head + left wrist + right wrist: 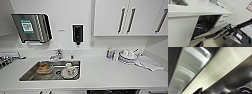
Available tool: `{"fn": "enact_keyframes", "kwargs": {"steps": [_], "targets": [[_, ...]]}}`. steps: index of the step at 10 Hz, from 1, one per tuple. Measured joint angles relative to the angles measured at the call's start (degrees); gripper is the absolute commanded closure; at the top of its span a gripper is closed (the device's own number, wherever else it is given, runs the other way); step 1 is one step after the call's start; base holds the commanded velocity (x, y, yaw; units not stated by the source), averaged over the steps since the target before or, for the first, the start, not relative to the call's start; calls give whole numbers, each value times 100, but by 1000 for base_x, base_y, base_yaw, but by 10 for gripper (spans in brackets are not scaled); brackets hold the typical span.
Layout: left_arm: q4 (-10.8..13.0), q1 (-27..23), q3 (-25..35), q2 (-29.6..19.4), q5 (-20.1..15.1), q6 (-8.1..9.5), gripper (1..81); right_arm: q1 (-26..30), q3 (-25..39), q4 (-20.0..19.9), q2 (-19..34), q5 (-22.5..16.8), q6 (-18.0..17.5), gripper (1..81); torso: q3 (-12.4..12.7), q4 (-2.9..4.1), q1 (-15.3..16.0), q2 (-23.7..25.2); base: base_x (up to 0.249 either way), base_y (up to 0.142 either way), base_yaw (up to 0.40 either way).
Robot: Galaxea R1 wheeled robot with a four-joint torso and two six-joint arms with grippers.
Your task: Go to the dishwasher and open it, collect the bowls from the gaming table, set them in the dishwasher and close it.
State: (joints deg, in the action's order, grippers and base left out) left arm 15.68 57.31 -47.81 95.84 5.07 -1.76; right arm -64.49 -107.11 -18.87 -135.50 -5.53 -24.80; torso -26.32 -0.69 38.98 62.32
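A blurred brushed-steel surface (186, 70) with pale streaks runs diagonally close to the camera. Just beside it lies a band of pale speckled floor (221, 65), crossed by a thin line. Dark, rounded robot parts (233, 83) border the floor's other side.

Bright, even indoor light; soft and blocky throughout. Glare on the white glossy countertop (105, 75) and the stainless-steel sink basin (30, 73). Wide-angle bending at head-view edges. The open dark dishwasher cavity (205, 23) is shadowed. Right wrist view heavily blurred, streaky.
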Motion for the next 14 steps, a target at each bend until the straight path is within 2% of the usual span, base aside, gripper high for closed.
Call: {"fn": "enact_keyframes", "kwargs": {"steps": [3, 5, 7, 11, 13, 14], "targets": [[0, 0, -1, 49, 2, 0, 10, -177, -210, -12, -196, 138, 2, 10, 0, 0, 2, -2, -81, 0, 0], [0, -6, -1, 57, -17, 0, 10, -332, -343, 16, -350, -46, 40, 10, -2, 0, 5, -4, -89, 0, 0], [0, -1, -4, 88, -106, -2, 10, -720, -590, 71, -579, -325, 73, 10, 0, 0, 2, -2, -92, 0, 0], [-2, 49, -310, 390, -251, 5, 10, -850, -1007, 72, -725, -245, 84, 10, 0, 0, -5, 2, -22, 0, 0], [-2, 96, -640, 630, -328, 7, 10, -855, -1070, 71, -700, -215, 283, 10, 0, 0, -2, 2, 0, 0, 0], [-2, 219, -896, 772, -391, 9, 10, -886, -1174, 72, -701, -196, 558, 10, 0, 0, -2, 2, 0, 0, 0]]}}
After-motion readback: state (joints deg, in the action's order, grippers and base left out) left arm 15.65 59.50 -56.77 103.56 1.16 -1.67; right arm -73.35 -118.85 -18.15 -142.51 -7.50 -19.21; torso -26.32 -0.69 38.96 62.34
